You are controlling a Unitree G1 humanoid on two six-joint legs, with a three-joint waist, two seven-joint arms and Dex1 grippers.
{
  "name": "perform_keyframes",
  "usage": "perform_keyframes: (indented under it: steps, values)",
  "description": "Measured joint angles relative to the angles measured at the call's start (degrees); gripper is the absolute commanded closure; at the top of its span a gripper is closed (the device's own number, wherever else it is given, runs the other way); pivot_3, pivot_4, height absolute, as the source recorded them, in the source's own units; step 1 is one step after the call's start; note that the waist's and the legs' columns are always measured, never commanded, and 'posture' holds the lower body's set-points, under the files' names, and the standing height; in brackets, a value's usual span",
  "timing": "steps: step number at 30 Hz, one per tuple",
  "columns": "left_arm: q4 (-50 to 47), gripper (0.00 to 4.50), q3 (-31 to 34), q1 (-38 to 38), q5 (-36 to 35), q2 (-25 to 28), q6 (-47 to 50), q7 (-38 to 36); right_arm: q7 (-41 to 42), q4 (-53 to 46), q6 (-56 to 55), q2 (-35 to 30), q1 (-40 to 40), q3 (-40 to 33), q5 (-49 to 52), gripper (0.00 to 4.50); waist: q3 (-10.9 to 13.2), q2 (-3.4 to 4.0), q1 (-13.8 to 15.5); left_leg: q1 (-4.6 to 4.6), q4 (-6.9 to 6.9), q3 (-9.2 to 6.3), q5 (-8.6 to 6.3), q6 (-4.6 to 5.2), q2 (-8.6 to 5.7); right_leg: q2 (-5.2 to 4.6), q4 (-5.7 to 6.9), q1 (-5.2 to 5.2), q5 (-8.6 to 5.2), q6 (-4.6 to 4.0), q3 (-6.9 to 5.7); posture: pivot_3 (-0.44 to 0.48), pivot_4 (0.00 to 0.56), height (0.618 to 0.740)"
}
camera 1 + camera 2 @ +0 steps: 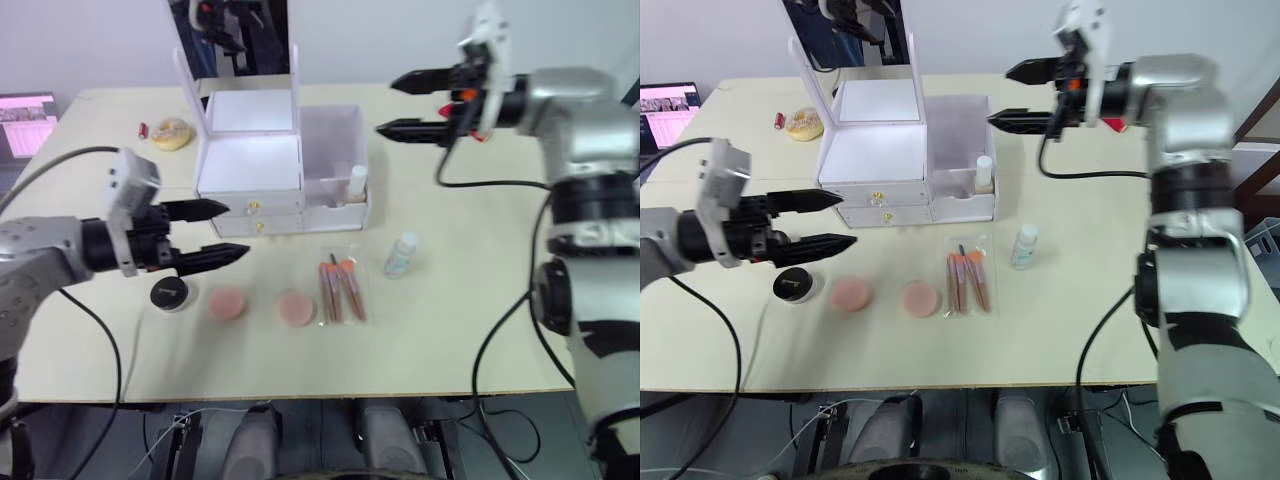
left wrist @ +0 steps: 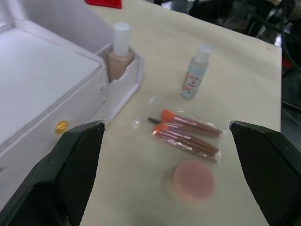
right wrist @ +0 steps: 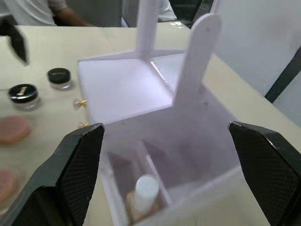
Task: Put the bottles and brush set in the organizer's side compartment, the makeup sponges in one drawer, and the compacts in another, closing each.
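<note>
The white organizer (image 1: 262,165) stands mid-table with its mirror up and both gold-knobbed drawers (image 1: 255,207) shut. A beige bottle (image 1: 356,183) stands in its side compartment (image 3: 197,141). On the table in front lie a clear bottle (image 1: 401,254), the packed brush set (image 1: 342,289), two pink sponges (image 1: 227,303) (image 1: 295,308) and a black compact (image 1: 171,293). A second compact (image 3: 59,75) shows in the right wrist view. My left gripper (image 1: 237,229) hovers open just in front of the drawers, above the compact. My right gripper (image 1: 385,105) is open and empty, raised to the right of the side compartment.
A yellowish object (image 1: 171,133) and a small red item (image 1: 144,129) lie at the back left. A screen (image 1: 25,120) sits off the table's left edge. Cables trail from both arms. Bare tabletop (image 1: 460,320) lies to the front right.
</note>
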Motion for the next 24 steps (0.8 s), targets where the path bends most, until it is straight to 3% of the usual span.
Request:
perform_keyframes:
  steps: [4, 10, 13, 16, 24]
  values:
    - [4.4, 0.00, 4.9, 8.3, 3.9, 1.4, -4.2, -4.7, -2.9, -16.5, 11.9, -8.6, 16.9, -6.9, 5.0, 0.02, 0.0, 0.02, 0.5, -0.01, 0.01, 0.03, -0.05, 0.10, 0.00, -0.01, -0.01, -0.02, -0.07, -0.07, 0.00, 0.000, 0.150, 0.739]
    - [10.5, 0.00, 10.3, 13.4, 8.4, 1.5, -9.9, -8.0, -7.7, -33.1, 17.3, -12.5, 41.2, -22.6, 9.7, 0.02, 0.0, -0.04, 0.8, 0.02, 0.18, 0.06, -0.05, 0.10, 0.00, -0.01, 0.02, 0.05, -0.09, -0.31, 0.01, 0.000, 0.150, 0.739]
    - [14.8, 0.00, 12.1, 14.2, 10.8, 1.5, -13.2, -9.1, -8.9, -34.6, 15.0, -11.3, 51.2, -29.8, 10.5, 0.02, -0.1, -0.06, 0.9, 0.09, 0.24, 0.08, -0.05, 0.10, 0.00, -0.01, 0.01, 0.15, -0.07, -0.35, 0.01, 0.000, 0.150, 0.739]
    - [20.3, 0.00, 12.4, 14.4, 13.4, 1.5, -17.0, -10.1, -8.7, -34.2, 9.1, -9.0, 58.5, -32.3, 10.6, 0.02, -0.1, -0.07, 0.6, 0.12, 0.21, 0.09, -0.05, 0.10, 0.01, -0.01, 0.02, 0.16, -0.08, -0.35, 0.01, 0.000, 0.150, 0.739]
    - [45.7, 0.00, 13.2, 15.1, 22.0, 3.8, -30.4, -13.2, -7.0, -18.7, -5.2, -11.2, 67.2, -37.5, 8.9, 0.02, -0.1, -0.06, 0.4, 0.16, 0.15, 0.14, -0.05, 0.10, 0.01, -0.02, 0.00, 0.15, -0.09, -0.35, 0.02, 0.000, 0.150, 0.739]
